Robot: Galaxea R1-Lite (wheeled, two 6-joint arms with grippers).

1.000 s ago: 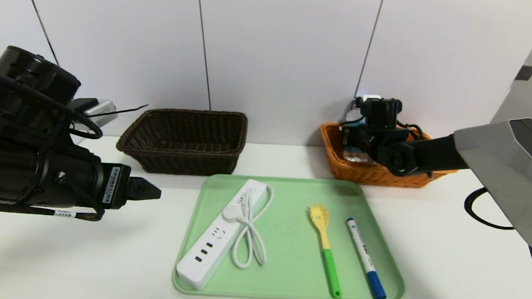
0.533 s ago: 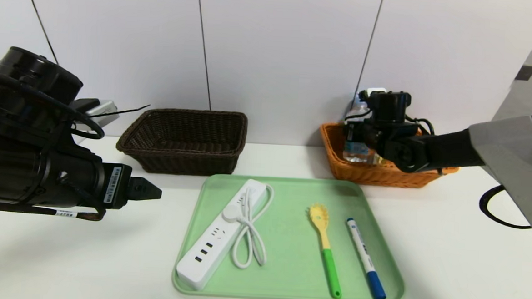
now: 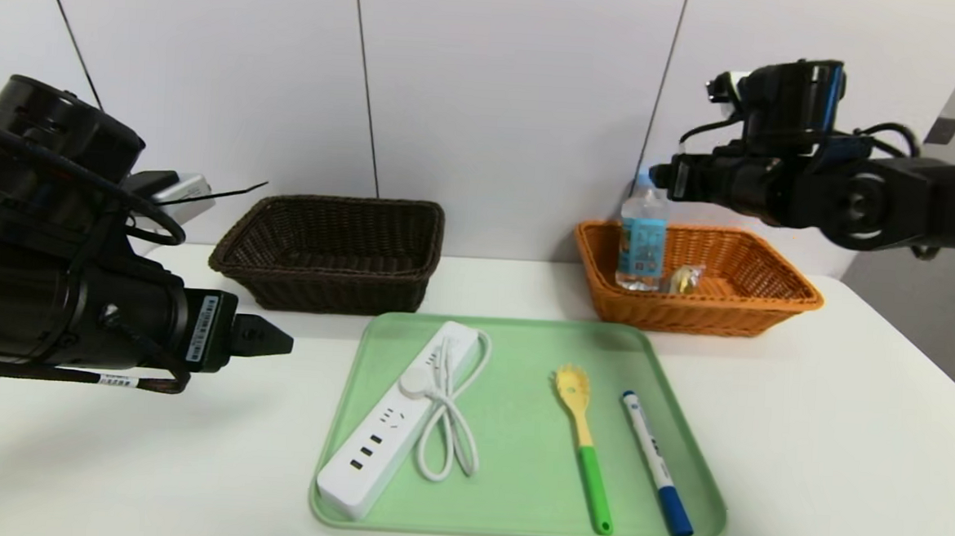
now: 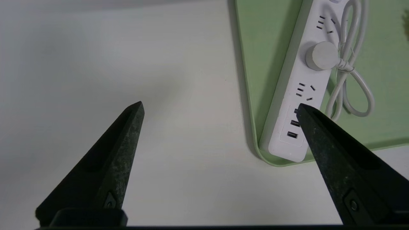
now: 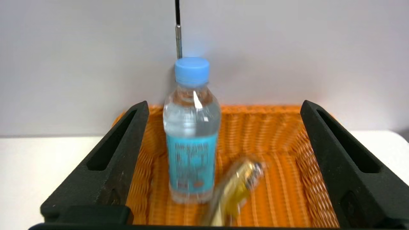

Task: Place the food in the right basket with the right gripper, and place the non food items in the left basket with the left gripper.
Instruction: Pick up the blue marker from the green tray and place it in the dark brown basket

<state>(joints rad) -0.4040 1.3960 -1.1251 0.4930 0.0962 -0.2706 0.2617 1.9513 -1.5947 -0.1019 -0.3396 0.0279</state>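
The water bottle (image 3: 642, 240) (image 5: 191, 143) stands upright in the left end of the orange basket (image 3: 770, 304) (image 5: 281, 134). The wrapped snack (image 3: 684, 279) (image 5: 236, 188) lies beside it. My right gripper (image 3: 660, 178) (image 5: 224, 103) hovers open above the basket and holds nothing. On the green tray (image 3: 522, 344) lie the white power strip (image 3: 396, 415) (image 4: 300, 83) with its cord, the yellow pasta spoon (image 3: 583, 437) and the marker (image 3: 655, 464). The dark brown basket (image 3: 331, 252) holds nothing. My left gripper (image 3: 273, 341) (image 4: 220, 107) hangs open over the table, left of the tray.
Both baskets stand against the white back wall, just behind the tray. Bare white table (image 3: 827, 450) stretches right of the tray to the table's right edge, and more lies left of the tray under my left arm.
My right gripper has opened wider and risen up out of the orange basket, leaving the bottle standing there. The left arm has hardly moved.
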